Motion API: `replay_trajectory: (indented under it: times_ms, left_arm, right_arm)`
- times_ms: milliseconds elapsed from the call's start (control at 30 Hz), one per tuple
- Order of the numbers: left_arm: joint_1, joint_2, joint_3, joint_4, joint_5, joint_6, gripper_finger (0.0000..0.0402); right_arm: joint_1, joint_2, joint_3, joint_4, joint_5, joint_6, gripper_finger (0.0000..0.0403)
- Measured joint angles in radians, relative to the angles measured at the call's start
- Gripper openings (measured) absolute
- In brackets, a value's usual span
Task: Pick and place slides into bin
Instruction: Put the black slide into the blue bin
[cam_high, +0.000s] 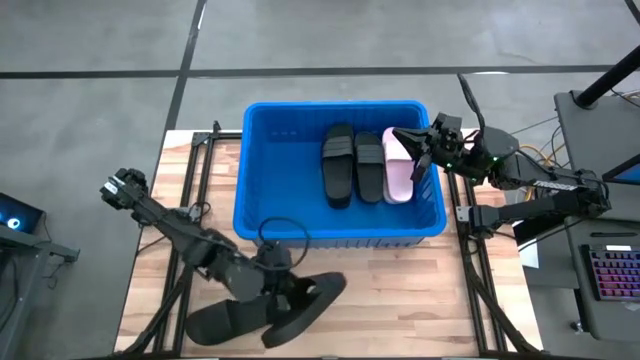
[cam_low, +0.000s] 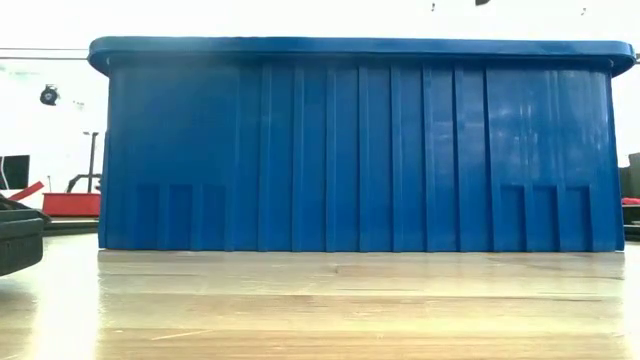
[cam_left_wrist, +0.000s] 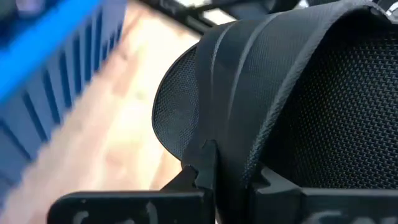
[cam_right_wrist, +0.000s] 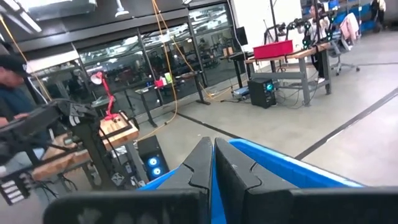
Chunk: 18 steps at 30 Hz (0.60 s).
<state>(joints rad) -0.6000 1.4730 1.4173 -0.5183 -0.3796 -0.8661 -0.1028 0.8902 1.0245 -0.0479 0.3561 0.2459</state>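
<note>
The blue bin (cam_high: 270, 150) stands mid-table and fills the low view (cam_low: 360, 150). In it lie two black slides (cam_high: 338, 165) (cam_high: 369, 165) and a pale pink slide (cam_high: 398, 172), side by side. My left gripper (cam_high: 287, 296) is near the table's front edge, shut on a third black slide (cam_high: 318, 297). A fourth black slide (cam_high: 213, 322) lies on the table beside it. My right gripper (cam_high: 405, 140) hovers over the bin's right part, above the pink slide, shut and empty (cam_right_wrist: 212, 163). My left gripper pinches a thin raised edge of the black slide (cam_left_wrist: 211, 155) between its two fingers. The slide's textured surface (cam_left_wrist: 323, 106) fills the middle and right of the wrist view beyond the fingers. The slide sits tilted; whether it is clear of the table I cannot tell.
The wooden tabletop (cam_high: 400, 290) has bare room in front of the bin to the right. A dark object (cam_low: 18, 238) shows at the low view's left edge. Benches, cables and a person (cam_right_wrist: 9, 81) stand in the room beyond the table.
</note>
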Motion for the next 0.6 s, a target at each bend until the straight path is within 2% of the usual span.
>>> replay_trajectory:
  times_ms: [233, 433, 600]
  left_arm:
    - [0.065, -0.019, 0.031, 0.091, -0.038, 0.223, 0.0000]
    - [0.145, -0.021, 0.089, 0.089, -0.135, 0.436, 0.0000]
    - [0.229, -0.021, 0.126, 0.087, -0.239, 0.555, 0.0000]
  right_arm:
    - [0.000, 0.000, 0.000, 0.000, -0.050, 0.043, 0.0009]
    - [0.000, 0.000, 0.000, 0.004, -0.071, 0.043, 0.0009]
    - [0.000, -0.005, 0.000, 0.007, -0.072, 0.043, 0.0009]
